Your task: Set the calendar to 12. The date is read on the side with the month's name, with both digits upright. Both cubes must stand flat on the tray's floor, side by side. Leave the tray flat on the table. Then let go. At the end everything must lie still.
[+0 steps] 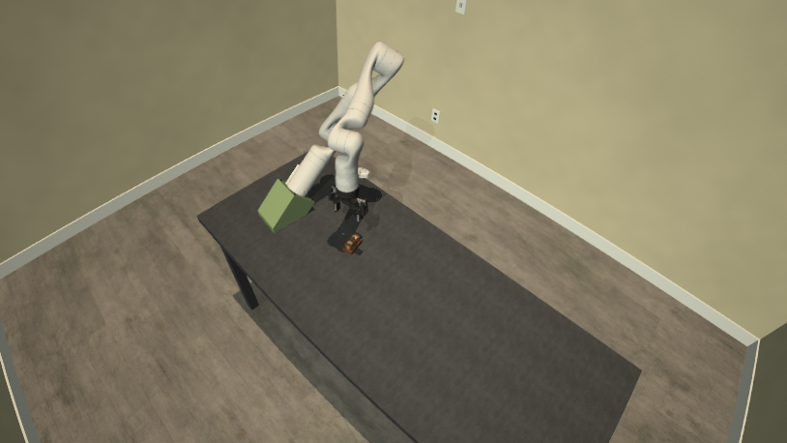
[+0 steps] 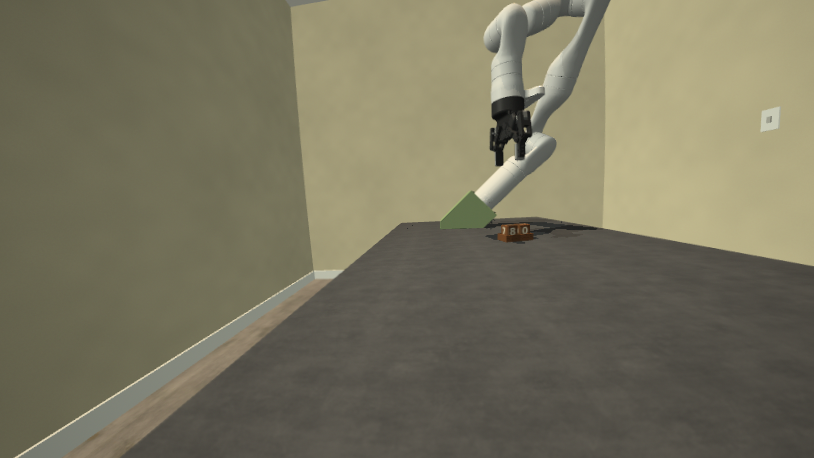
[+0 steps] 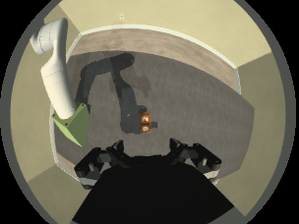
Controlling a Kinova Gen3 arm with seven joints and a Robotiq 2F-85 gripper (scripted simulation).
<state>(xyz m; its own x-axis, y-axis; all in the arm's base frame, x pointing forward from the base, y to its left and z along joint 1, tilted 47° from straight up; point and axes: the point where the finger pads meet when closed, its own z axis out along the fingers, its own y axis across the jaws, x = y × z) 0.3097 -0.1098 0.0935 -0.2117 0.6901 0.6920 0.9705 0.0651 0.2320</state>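
The small wooden calendar (image 1: 352, 243) sits on the dark table, with two brown cubes side by side in its tray. In the exterior view the calendar (image 2: 515, 232) shows white digits that read about 8 and 0, with the left cube's side face at their left. It also shows in the wrist view (image 3: 146, 122), small and blurred. My gripper (image 1: 348, 210) hangs well above the calendar, open and empty. It shows in the exterior view (image 2: 510, 149) with fingers pointing down, and in the wrist view (image 3: 148, 153) with both fingers spread wide.
A green wedge-shaped base (image 1: 283, 207) holds the arm at the table's far left end, close behind the calendar. The table edge runs near it on the left.
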